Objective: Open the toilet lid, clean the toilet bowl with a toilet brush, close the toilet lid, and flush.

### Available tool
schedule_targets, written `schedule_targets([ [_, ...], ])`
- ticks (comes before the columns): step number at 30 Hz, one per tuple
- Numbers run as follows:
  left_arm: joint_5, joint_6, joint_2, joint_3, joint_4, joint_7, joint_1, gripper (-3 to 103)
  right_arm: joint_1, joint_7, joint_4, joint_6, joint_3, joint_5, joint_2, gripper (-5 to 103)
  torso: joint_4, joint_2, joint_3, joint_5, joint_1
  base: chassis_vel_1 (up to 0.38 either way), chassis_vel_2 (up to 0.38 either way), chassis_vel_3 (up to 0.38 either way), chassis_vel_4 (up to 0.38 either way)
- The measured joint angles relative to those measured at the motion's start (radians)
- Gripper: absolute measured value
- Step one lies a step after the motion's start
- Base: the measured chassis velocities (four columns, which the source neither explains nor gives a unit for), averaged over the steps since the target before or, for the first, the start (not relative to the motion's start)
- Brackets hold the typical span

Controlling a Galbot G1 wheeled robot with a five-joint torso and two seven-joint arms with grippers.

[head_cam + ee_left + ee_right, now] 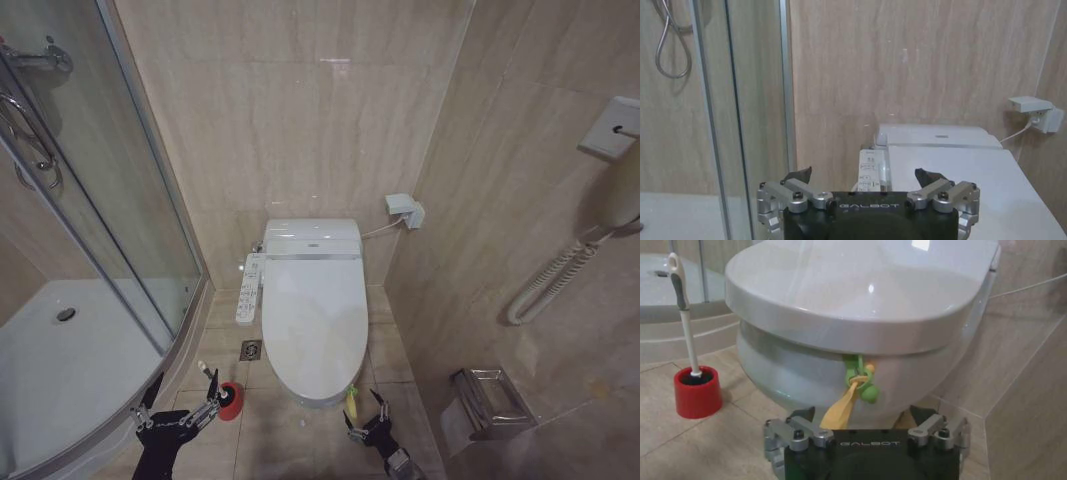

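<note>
The toilet lid [315, 310] is down, white and glossy, covering the toilet bowl [787, 375]. A green-and-yellow tag [857, 385] hangs from the lid's front edge. My right gripper [863, 415] is low in front of the bowl, open, and the tag's yellow strap dangles between its fingers. In the head view the right gripper [365, 412] sits just below the lid's front right. The toilet brush [683, 315] stands in its red holder [698, 397] on the floor left of the bowl. My left gripper [183, 388] hovers open beside the holder [231, 400], facing the wall.
The curved glass shower enclosure [100, 200] and its tray [60, 360] fill the left side. A side control panel [250, 290] sticks out left of the toilet, above a floor drain [250, 350]. Right wall carries a socket [405, 210], phone cord [560, 280] and paper holder [485, 400].
</note>
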Motion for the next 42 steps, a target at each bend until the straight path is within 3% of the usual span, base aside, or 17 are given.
schedule_targets([
  [3,0.0,0.0,0.0,0.0,0.0,0.0,0.0,100,0.002,0.0,-0.004,0.001,0.002,0.0,-0.001,101,0.0,0.0,0.0,0.0,0.0,0.0,0.0,0.0,0.0],
  [4,0.0,0.0,0.0,0.0,0.0,0.0,0.0,100,0.003,0.0,-0.006,0.004,0.004,-0.002,-0.002,85,0.0,0.0,0.0,0.0,0.0,0.0,0.0,0.0,0.0],
  [9,0.0,0.0,0.0,0.0,0.0,0.0,0.0,100,0.005,-0.001,-0.012,0.014,0.006,-0.01,-0.003,85,0.0,0.0,0.0,0.0,0.0,0.0,0.0,0.0,0.0],
  [10,0.0,0.0,0.0,0.0,0.0,0.0,0.0,100,0.006,-0.001,-0.013,0.016,0.008,-0.012,-0.003,57,0.0,0.0,0.0,0.0,0.0,0.0,0.0,0.0,0.0],
  [17,0.0,0.0,0.0,0.0,0.0,0.0,0.0,100,0.006,0.0,-0.02,0.025,-0.004,-0.019,-0.012,57,-0.0001,0.0,0.0,0.0,0.0,0.0,0.0,0.0,0.0],
  [18,0.0,0.0,0.0,0.0,0.0,0.0,0.0,100,0.006,0.002,-0.021,0.027,-0.005,-0.02,-0.012,30,0.0,0.0,0.0,0.0,0.0,0.0,0.0,0.0,0.0],
  [24,0.0,0.0,0.0,0.0,0.0,0.0,0.0,100,0.006,0.005,-0.022,0.029,-0.005,-0.022,-0.008,30,0.0,0.0,0.0,0.0,0.0,0.0,0.0,0.0,0.0],
  [25,0.0,0.0,0.0,0.0,0.0,0.0,0.0,100,0.005,0.005,-0.022,0.031,-0.002,-0.022,-0.007,18,0.0,0.0,0.0,0.0001,0.0,0.0,0.0,0.0,0.0],
  [32,0.0,0.0,0.0,0.0,0.0,0.0,0.0,100,0.002,0.003,-0.012,0.038,0.023,-0.006,-0.007,18,0.0,0.0,0.0,0.0,0.0,0.0,0.0,0.0,0.0],
  [33,0.0,0.0,0.0,0.0,0.0,0.0,0.0,100,-0.002,0.003,-0.002,0.038,0.026,0.002,-0.011,1,0.0,0.0,0.0,0.0001,0.0,0.0,0.0,0.0,0.0],
  [42,0.0,0.0,0.0,0.0,0.0,0.0,0.0,100,-0.033,0.018,0.075,0.027,0.057,0.038,-0.024,1,0.0,0.0,0.0,0.0001,0.0,0.0,0.0,0.0,0.0],
])
